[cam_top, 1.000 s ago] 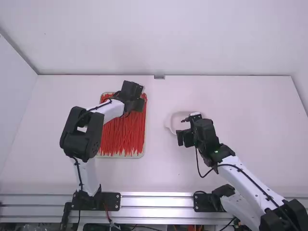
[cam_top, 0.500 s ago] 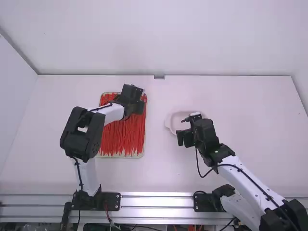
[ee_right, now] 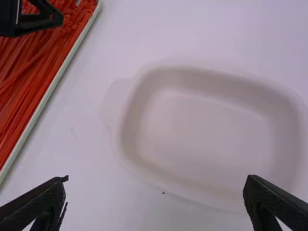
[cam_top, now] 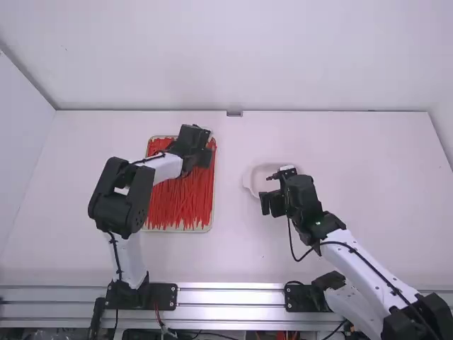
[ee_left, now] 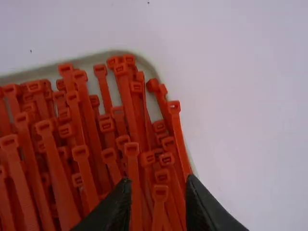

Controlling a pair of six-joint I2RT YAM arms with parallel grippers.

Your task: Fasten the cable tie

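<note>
- Red ties (cam_top: 180,195), a big pile of them, lie on a pale tray (cam_top: 177,230) left of centre in the high view, on the white table (cam_top: 354,156).
- They mostly run lengthwise, with their heads bunched at the tray's far end, toward the top of the frame.
- Left gripper (cam_top: 199,149) sits over the tray's upper right corner, right down at the pile.
- In the left wrist view its fingers (ee_left: 122,197) are parted, with a few ties lying in the gap between them. The tips look to be touching the pile, but I honestly can't tell if any one tie is pinched, so I'd call it released.
- That same view shows the tray's rounded corner, with a couple of ties hanging slightly over the rim and bare table past it.
- Right gripper (cam_top: 274,190) is just right of centre in the high view, well apart from the tray, hanging beside a white dish (cam_top: 253,178).
- From the right wrist view its jaws are spread wide, with nothing between them.
- The dish is rectangular with rounded corners and a small handle tab on the side facing the tray. It sits flat on the table, a bit to the right of the tray, and they don't touch.
- No tie is off the tray that I can see. None is in the dish, and the right gripper holds none.
</note>
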